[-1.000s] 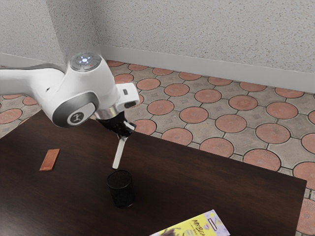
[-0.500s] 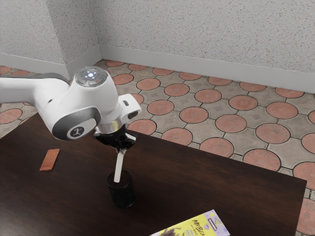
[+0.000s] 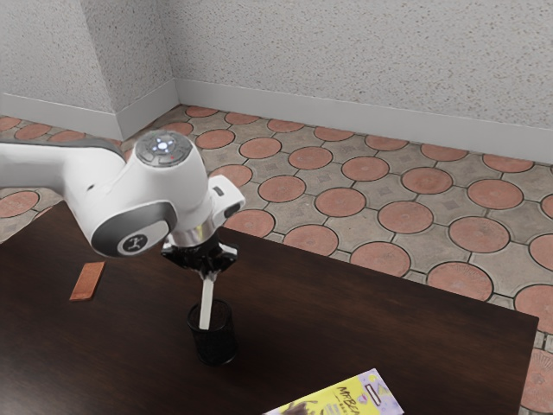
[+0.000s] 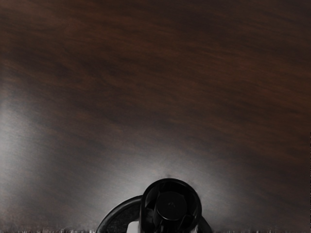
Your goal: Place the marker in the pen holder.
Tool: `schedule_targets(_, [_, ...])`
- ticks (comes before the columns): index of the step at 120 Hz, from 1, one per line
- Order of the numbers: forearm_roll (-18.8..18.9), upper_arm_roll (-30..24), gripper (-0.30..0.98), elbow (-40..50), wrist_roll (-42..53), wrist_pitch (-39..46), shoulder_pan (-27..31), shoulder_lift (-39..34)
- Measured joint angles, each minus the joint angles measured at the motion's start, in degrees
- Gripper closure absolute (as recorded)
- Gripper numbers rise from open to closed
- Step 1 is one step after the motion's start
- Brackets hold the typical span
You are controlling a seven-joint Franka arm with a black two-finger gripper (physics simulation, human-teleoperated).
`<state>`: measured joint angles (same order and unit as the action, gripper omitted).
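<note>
Pincer (image 3: 210,272): is squeezing the marker (image 3: 207,297) between its fingers.
Pen holder (image 3: 217,347): is surrounding the marker's lower end.
Orange block (image 3: 87,282): is lying toward the exterior view's eight o'clock.

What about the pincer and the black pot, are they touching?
Apart: the exterior view shows the pincer above the black pot, with the marker crossing the gap between them.

The marker (image 3: 206,303) is off-white, the pen holder (image 3: 215,344) black, the surface (image 3: 389,324) dark brown with streaky grain, the slab (image 3: 86,282) orange-brown, the package (image 3: 346,399) yellow and lilac, the floor (image 3: 406,217) terracotta-circled, the wall (image 3: 346,60) speckled grey.
</note>
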<state>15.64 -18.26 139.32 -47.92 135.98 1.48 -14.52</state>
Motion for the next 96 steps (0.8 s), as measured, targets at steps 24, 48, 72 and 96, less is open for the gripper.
schedule_targets(24, [-0.86,-0.64,0.35,-0.04,-1.01,-0.6,-0.04,-0.04])
schedule_targets(48, [-1.3,2.12,0.14,-18.94,0.25,-9.72,2.36,5.33])
schedule_targets(72, [-5.05,10.64,0.05,-43.24,10.69,-29.8,1.67,10.36])
schedule_targets(96, [-9.93,14.68,0.02,-53.31,20.87,-41.95,9.72,15.42])
